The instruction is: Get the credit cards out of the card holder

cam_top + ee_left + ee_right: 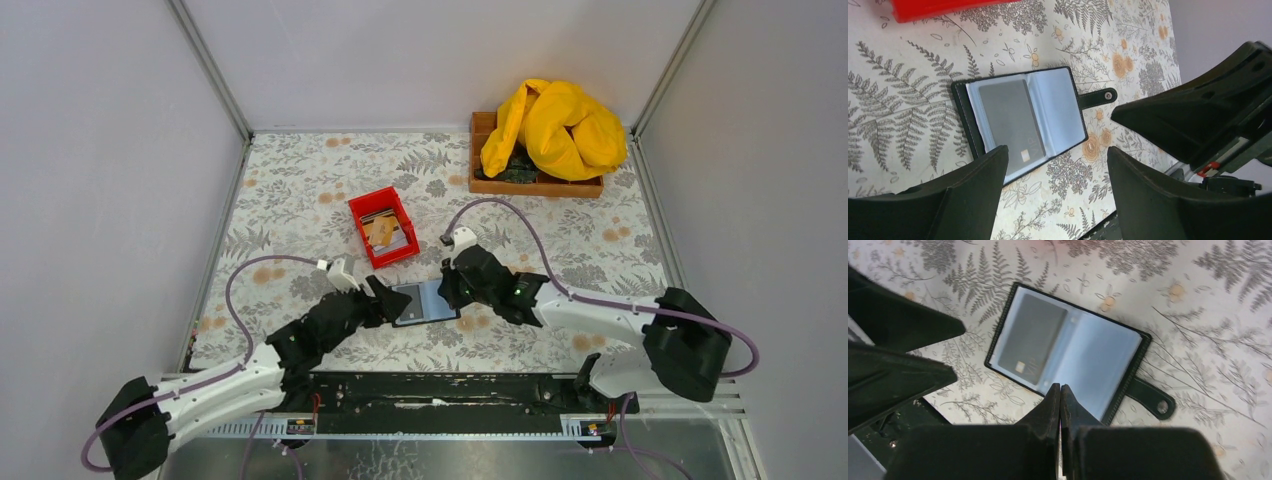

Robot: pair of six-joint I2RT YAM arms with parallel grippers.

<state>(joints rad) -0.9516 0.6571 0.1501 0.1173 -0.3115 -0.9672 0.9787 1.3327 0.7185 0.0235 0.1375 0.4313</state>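
The card holder (425, 302) lies open on the floral cloth, its grey-blue inner faces up and its snap strap out to one side. A grey credit card (1008, 117) with a small chip sits in one clear pocket; the other page (1093, 360) looks empty. My left gripper (1055, 152) is open, with one finger (983, 180) over the holder's (1068, 107) corner by the card. My right gripper (1059, 387) is shut with nothing visible in it, tips over the near edge of the holder (1120, 390). More cards, one tan (380, 232), lie in the red bin.
The small red bin (362, 212) stands just behind the holder, to the left. A brown wooden tray (480, 150) with a yellow cloth (555, 125) piled on it sits at the back right. White walls close in both sides.
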